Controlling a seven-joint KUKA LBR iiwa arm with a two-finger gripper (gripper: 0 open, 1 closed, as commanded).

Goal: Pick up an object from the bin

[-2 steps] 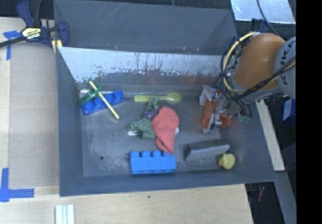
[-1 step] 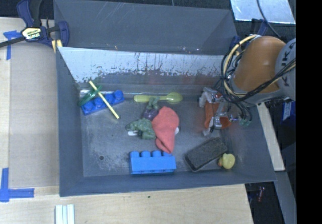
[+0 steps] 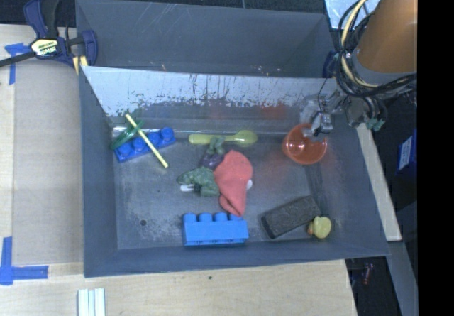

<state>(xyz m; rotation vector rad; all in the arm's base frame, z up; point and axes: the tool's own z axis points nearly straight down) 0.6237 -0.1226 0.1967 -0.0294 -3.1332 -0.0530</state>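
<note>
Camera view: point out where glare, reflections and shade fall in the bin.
Camera view: the bin's back wall carries pale glare and streaky reflections, reddish near the translucent orange round piece by the gripper; the left wall lies in shade; the floor is evenly lit, without hard shadows.

We think this is a robot lab, because we see a big robot arm [image 3: 386,23] hanging over a grey metal bin [image 3: 213,37] with small toys [image 3: 216,228] lying in it.
</note>
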